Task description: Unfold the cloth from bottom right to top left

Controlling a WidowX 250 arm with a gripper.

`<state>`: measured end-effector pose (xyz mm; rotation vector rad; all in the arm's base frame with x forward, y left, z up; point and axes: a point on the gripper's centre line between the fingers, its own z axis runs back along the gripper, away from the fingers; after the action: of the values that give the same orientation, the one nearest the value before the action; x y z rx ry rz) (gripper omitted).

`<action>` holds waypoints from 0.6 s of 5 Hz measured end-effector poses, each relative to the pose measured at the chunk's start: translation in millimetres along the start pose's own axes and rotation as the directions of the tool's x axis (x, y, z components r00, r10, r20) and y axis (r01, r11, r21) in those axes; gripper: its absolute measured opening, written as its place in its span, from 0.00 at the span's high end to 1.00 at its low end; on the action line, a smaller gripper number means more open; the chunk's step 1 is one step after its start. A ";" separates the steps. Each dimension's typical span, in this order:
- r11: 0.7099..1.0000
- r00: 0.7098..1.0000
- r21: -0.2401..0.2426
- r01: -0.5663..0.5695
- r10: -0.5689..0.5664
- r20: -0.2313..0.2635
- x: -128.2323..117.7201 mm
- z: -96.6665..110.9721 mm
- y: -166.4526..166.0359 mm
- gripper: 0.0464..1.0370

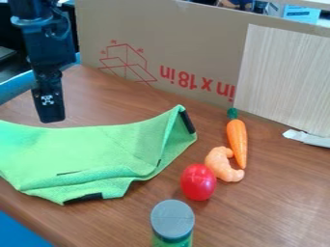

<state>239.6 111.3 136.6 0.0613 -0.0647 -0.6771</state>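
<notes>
Left on the wood-grained table, one rumpled, folded green cloth, one black hand by its far edge, spread or pressed together impossible to tell, at right one tapered carrot, one lumpy crescent, one glossy red ovoid, near, one grey-lidded cylinder

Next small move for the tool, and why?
Probably shift the tool toward the robot's side of nothing else but the lower-right folds of the green cloth, staying above them. It hangs near the cloth's far edge, at upper left, while overlapping layers show along the near side, and the unfold should start at bottom right.
</notes>
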 end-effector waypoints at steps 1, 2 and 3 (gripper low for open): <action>1.000 1.000 -0.023 0.004 -0.004 -0.009 -0.6 -7.8 -1.7 0.04; 0.997 0.997 -0.024 0.073 -0.072 0.018 0.9 -23.2 -4.7 0.04; 0.993 0.992 -0.042 0.115 -0.113 0.054 -5.9 -33.5 -3.0 0.04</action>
<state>235.8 113.8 102.8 0.0044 -0.0966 -0.7939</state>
